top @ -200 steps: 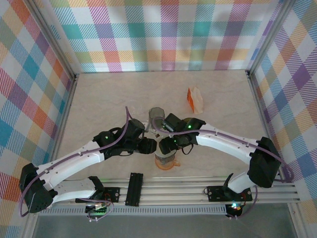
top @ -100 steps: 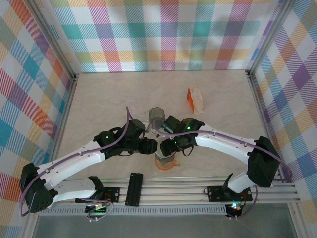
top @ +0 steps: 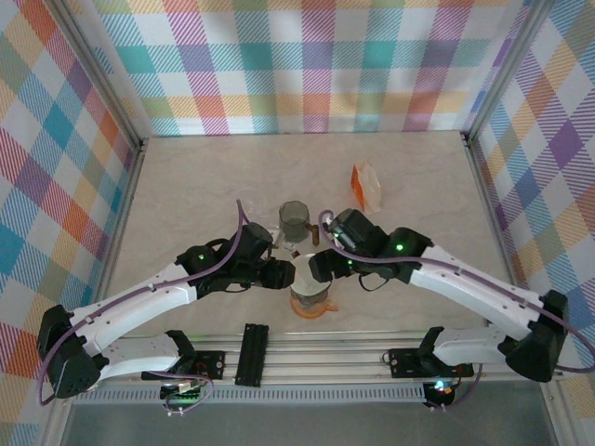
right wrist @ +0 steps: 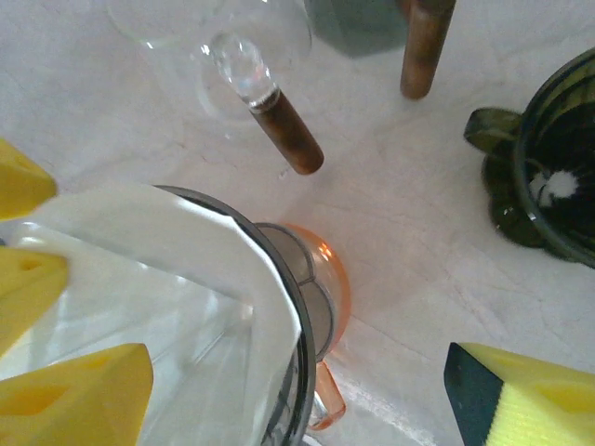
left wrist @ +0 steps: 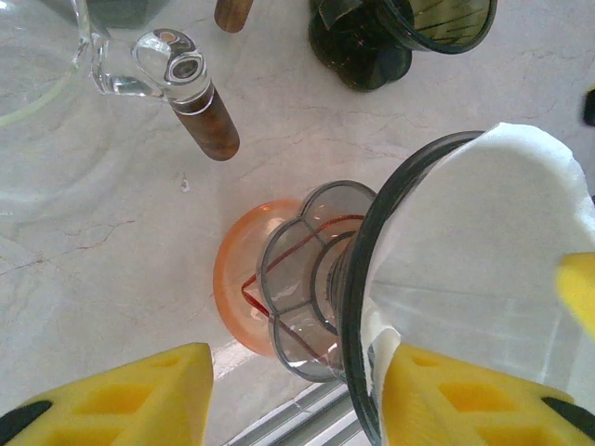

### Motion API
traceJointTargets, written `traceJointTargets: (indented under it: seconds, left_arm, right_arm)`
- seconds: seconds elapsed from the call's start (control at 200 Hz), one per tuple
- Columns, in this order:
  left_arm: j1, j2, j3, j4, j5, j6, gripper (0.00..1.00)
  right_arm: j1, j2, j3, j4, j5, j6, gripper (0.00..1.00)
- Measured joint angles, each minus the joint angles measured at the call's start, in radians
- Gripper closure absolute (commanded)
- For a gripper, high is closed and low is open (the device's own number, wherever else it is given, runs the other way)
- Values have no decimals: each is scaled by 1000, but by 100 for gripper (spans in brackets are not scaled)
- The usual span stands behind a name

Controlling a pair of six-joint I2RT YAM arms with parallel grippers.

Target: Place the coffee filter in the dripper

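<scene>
Both grippers hang at the dripper (left wrist: 356, 279), which stands on an orange base (left wrist: 232, 279) near the front edge of the table. The coffee filter (left wrist: 483, 223) lies already inside it, with its white edge a little above the dark rim. To finish well, I think the paper should be pressed softly to the wall, then let go straight upward so nothing tips. The right gripper (right wrist: 297, 362) is wide open and empty, with rim and paper edge between its fingers. The left gripper (left wrist: 297, 367) is half open and grips nothing, one finger on the filter's side of the rim.
</scene>
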Motion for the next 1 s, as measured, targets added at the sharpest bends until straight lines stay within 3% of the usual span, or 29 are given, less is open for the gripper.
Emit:
traceJointTargets:
  seconds: [0.41,0.725,1.0]
  left_arm:
    - [0,-21,15,4,6,-15,28]
    - [7,-113,51,3,-39,-39,27]
    - [232,-90,-5,31,-45,-84,27]
  right_arm:
    - [0,-144,-47,15,77,-6,16]
    - [0,-258,-122,41,164,21,13]
    - [0,-332,-185,-1,253,78,8]
